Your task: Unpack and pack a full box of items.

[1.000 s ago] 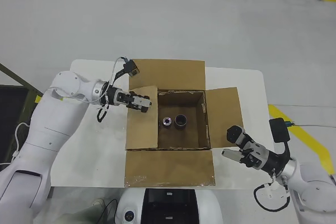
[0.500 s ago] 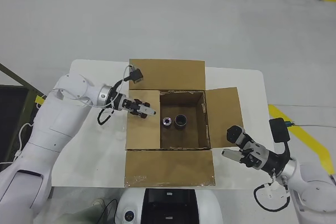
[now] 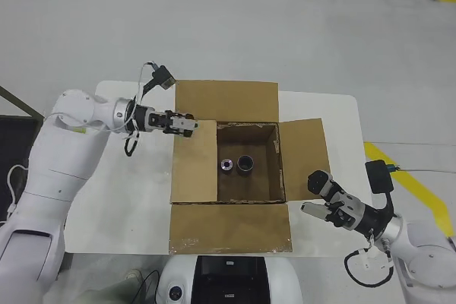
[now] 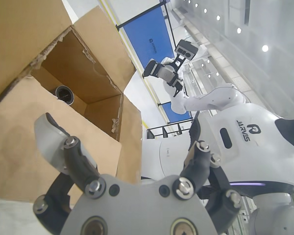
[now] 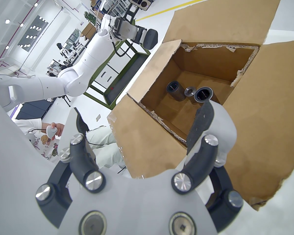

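– Checking in: how far along is the box job?

– Late, I'd say. The box (image 3: 226, 99) sits mid-table (image 3: 129, 220) with three flaps folded out and the left one folded in over part of the opening, so the closing has begun. Every item I can see lies on the box floor. My right wrist camera shows a dark cylinder (image 5: 175, 90), a small metal ring (image 5: 189, 91) just beside it, and a second dark cylinder (image 5: 203, 94) on the ring's other side.

– Are the grippers holding anything?

– No. My left gripper (image 3: 191, 125) hangs at the far end of the left flap, fingers apart and empty. I can't tell whether it touches the cardboard. My right gripper (image 3: 317, 195) is over the table just beside the right flap, fingers spread, with nothing between them.

– So what's left?

– By my reckoning, not much. I have to close the other flaps.

– And the box itself?

– Plain brown corrugated cardboard, upright and square, with ragged edges and torn tape scraps along the rim. It's deep, and the three pieces are grouped toward the left of the floor with bare cardboard around them.
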Robot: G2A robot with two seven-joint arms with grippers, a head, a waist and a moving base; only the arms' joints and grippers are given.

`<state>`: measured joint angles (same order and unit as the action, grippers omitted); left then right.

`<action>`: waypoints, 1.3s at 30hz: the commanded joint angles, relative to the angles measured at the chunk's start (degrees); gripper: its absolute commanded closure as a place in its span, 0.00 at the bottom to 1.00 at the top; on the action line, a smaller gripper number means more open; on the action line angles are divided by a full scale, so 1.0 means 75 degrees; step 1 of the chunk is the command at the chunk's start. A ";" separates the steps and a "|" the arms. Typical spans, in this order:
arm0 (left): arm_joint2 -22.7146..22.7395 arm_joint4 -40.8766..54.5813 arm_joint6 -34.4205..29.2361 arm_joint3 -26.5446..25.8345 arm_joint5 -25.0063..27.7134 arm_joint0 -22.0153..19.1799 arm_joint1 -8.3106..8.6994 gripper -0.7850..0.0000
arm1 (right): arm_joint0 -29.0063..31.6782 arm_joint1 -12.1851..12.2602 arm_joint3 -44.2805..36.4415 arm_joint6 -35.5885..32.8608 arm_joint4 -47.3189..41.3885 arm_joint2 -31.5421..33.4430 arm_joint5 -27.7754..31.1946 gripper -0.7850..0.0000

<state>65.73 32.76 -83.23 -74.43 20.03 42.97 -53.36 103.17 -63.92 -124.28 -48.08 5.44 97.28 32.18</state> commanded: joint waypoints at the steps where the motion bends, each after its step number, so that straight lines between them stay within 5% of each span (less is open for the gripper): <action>1: 0.0184 0.0042 -0.0024 0.0087 0.0037 -0.0024 0.0037 0.00 | 0.0000 0.0000 0.0000 0.0000 0.0000 0.0000 0.0000 0.00; 5: 0.0586 0.1155 -0.0277 0.0306 -0.0418 0.0086 0.0084 0.00 | 0.0000 0.0000 0.0000 0.0000 0.0000 0.0000 0.0000 0.00; 17: 0.1856 0.0788 -0.0637 -0.0005 -0.0500 0.0795 0.0545 0.00 | -0.0003 -0.0001 0.0004 0.0030 -0.0001 -0.0006 -0.0032 0.00; 27: 0.2547 0.0470 -0.0637 -0.0104 -0.0616 0.1286 0.1022 0.00 | -0.0291 0.0079 -0.0010 -0.0320 -0.0826 0.0002 -0.1688 0.00; 39: 0.2547 0.0470 -0.0637 -0.0104 -0.0616 0.1286 0.1022 0.00 | -0.0381 0.0166 0.0797 -0.0371 -0.2556 0.0927 -0.3246 0.00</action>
<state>84.83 36.29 -88.00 -75.21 15.41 52.61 -45.70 100.32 -62.72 -118.85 -50.94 -13.40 103.80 8.37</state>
